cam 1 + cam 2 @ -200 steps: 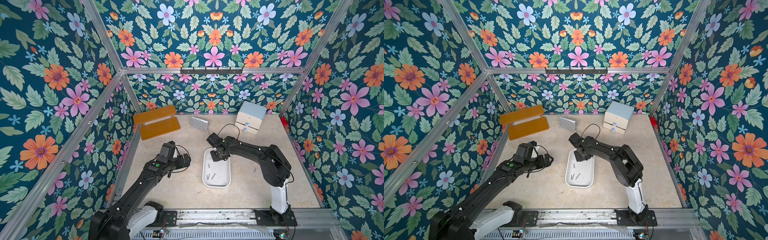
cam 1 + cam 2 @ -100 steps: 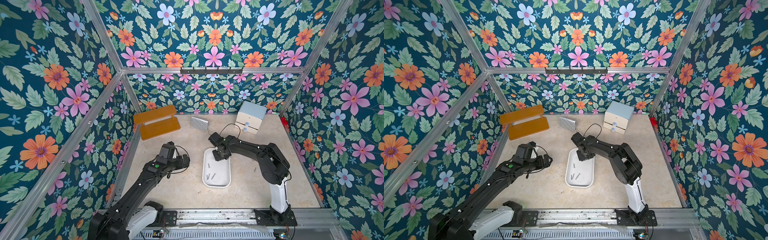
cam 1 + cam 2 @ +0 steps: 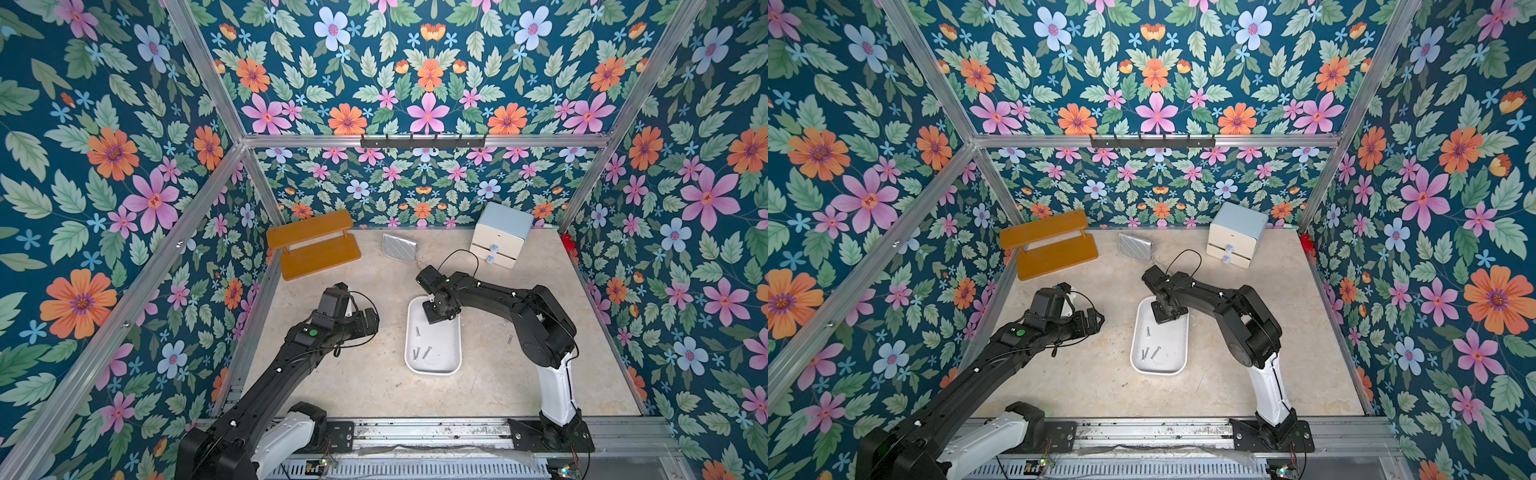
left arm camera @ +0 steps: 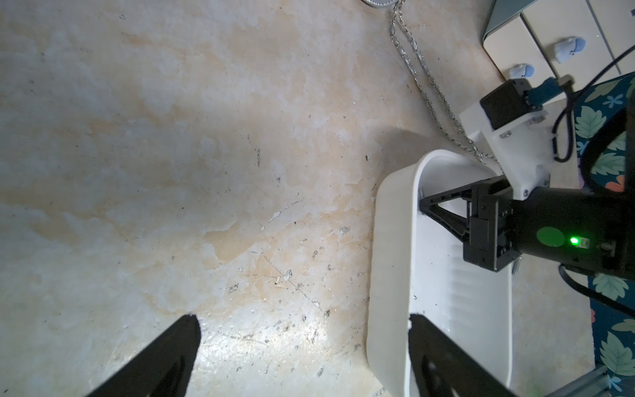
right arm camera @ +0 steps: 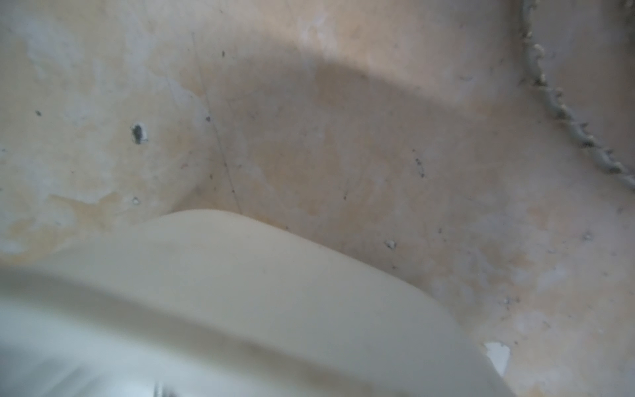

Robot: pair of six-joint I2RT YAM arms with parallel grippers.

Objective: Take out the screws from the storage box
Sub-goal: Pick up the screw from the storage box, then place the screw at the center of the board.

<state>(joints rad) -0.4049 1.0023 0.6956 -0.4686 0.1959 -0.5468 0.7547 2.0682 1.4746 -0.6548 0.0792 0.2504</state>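
White plastic marked the spot: the box (image 3: pixel 433 370) sat open in the middle of the table (image 3: pixel 365 390). Four screws (image 3: pixel 417 331) lay loose on its floor, one alone toward the far end and three close together nearer the robot's base. A stray screw (image 3: pixel 510 339) lay on the table to the right of the box, apart from it. The right gripper (image 4: pixel 426 203) reached down inside the far end of the box, its jaws pressed together to a point close by the wall. A grey speck showed at the tip, but whether a screw was pinched there could not be told. The left gripper (image 4: pixel 302 321) hung wide and empty just beside the box's left wall. The step in hand looked like a pick at the far end. The next move would likely call for a straight lift clear of the rim, then a carry out to bare table, with the pinch kept firm, since so thin a screw could slip.
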